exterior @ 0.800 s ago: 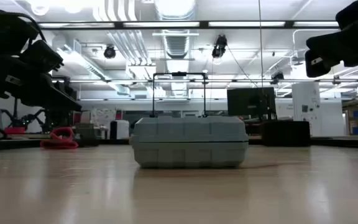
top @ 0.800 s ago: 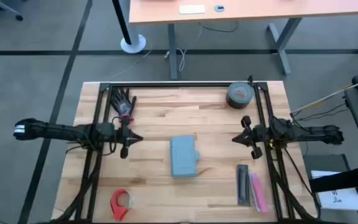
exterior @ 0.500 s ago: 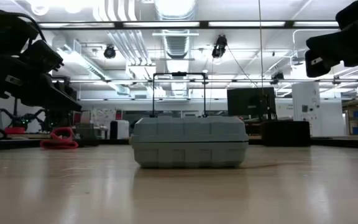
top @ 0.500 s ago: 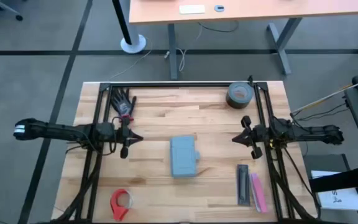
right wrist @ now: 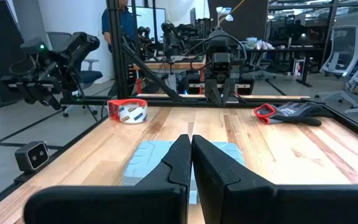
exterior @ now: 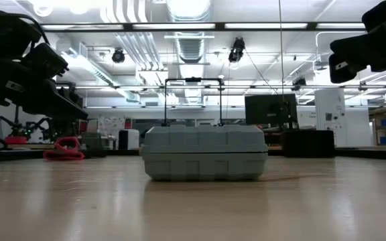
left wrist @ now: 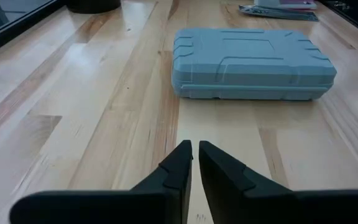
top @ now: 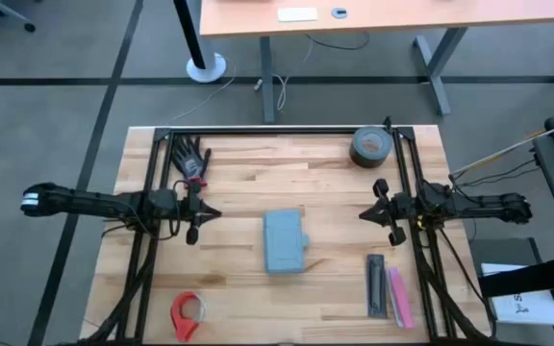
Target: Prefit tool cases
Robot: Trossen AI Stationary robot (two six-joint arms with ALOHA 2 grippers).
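Note:
The blue-grey tool case lies flat and closed at the middle of the wooden table, also seen as the tool case, the tool case and the tool case. My left gripper hovers shut to the case's left, fingers pointing at it, with a thin slit between the tips. My right gripper hovers shut to the case's right, its tips together. Neither touches anything.
A dark tape roll sits at the far right, a black and red glove at the far left, a red tape dispenser near left. Narrow black and pink bars lie near right. A black frame borders the table.

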